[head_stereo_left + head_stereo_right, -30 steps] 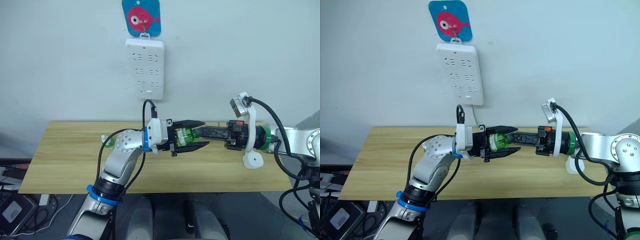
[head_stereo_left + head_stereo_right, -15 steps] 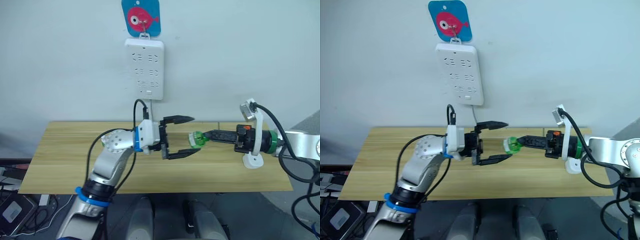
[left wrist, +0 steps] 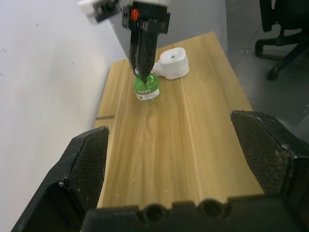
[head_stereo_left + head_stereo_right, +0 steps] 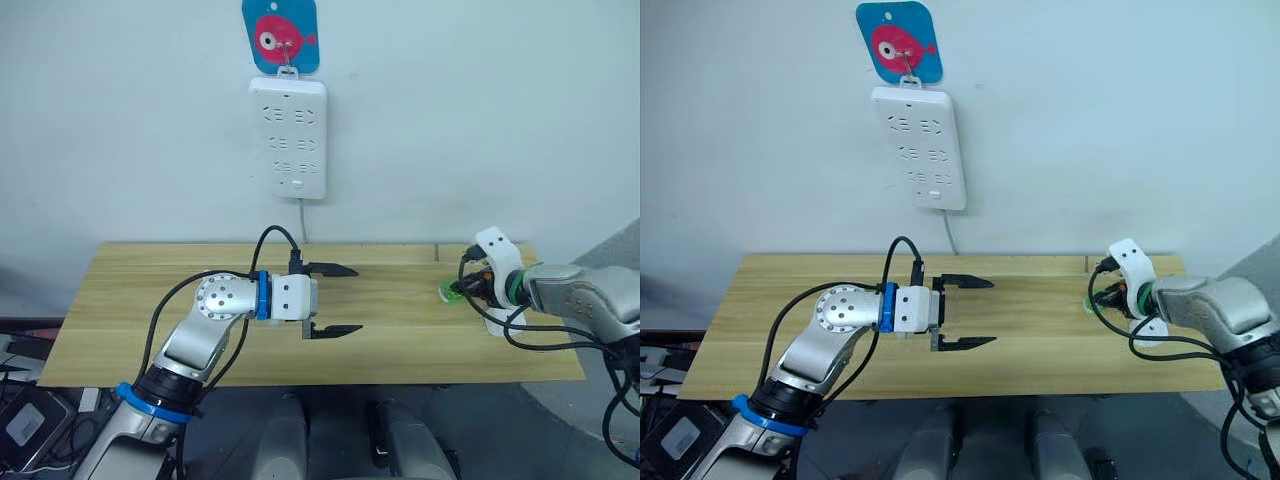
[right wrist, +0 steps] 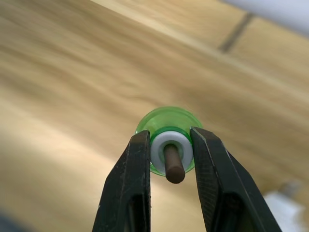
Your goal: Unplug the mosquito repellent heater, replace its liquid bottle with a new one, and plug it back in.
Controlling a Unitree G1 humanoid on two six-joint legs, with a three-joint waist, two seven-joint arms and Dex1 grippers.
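Right gripper (image 3: 145,72) has carried the bottle (image 3: 147,88) from the left gripper (image 4: 330,298) toward the table's (image 4: 150,300) right end; left gripper, now open, has withdrawn.

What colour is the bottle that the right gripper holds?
Green, with a white collar and a brown wick; the bottle shows best in the right wrist view.

This looks like a robot test room or lab set up as a mock home corner. A plain wooden surface (image 4: 150,300) stands against a bare pale wall (image 4: 480,110), where a white power strip (image 4: 288,138) hangs from a hook under a blue card with a pink fish (image 4: 280,35). Loose cables and small devices (image 4: 30,410) lie on the floor beside it, and an office chair (image 3: 285,29) stands on grey flooring nearby.
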